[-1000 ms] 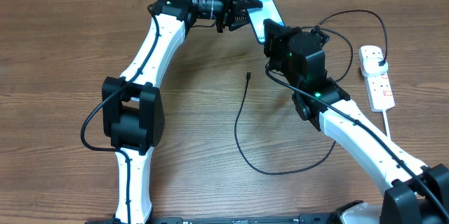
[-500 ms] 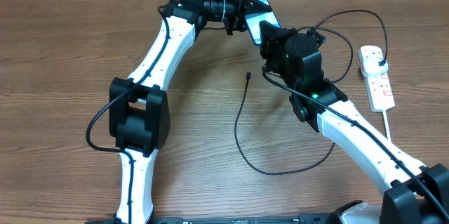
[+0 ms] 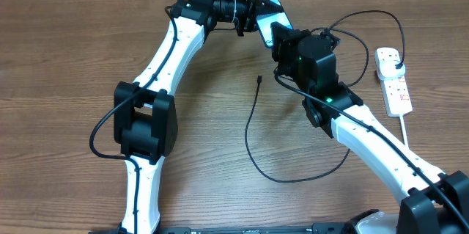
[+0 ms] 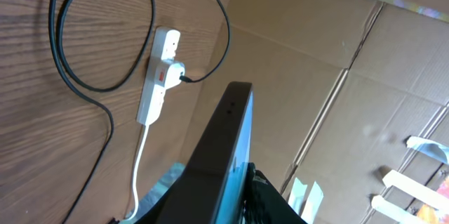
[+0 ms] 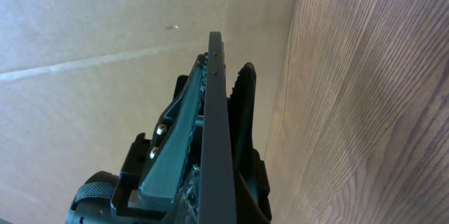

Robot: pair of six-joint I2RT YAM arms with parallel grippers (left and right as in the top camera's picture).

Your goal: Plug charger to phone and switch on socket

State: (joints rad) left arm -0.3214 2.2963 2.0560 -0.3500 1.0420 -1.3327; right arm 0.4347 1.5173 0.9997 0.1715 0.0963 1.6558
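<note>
Phone held up, charger not in yet

My right gripper pinched the slim black-edged phone with the lit blue screen (image 3: 277,5) on edge above the wooden table (image 3: 73,58). Couldn't tell how the jaws stood on my left gripper beside it. The long thin black charger cable (image 3: 249,128) lay loose, tip unplugged, other end at the white power strip socket (image 3: 398,91). Plugging in and switching on were left, I reckon.

table (image 3: 66,58): brown wood grain, fills the overhead view from 3 to 9 o'clock | cardboard wall (image 4: 316,62): tan, creased panels with seams, 12 to 3 o'clock in left wrist view | white strips (image 4: 410,182): 2 at 4 o'clock, left wrist view (too blurred to identify)
</note>
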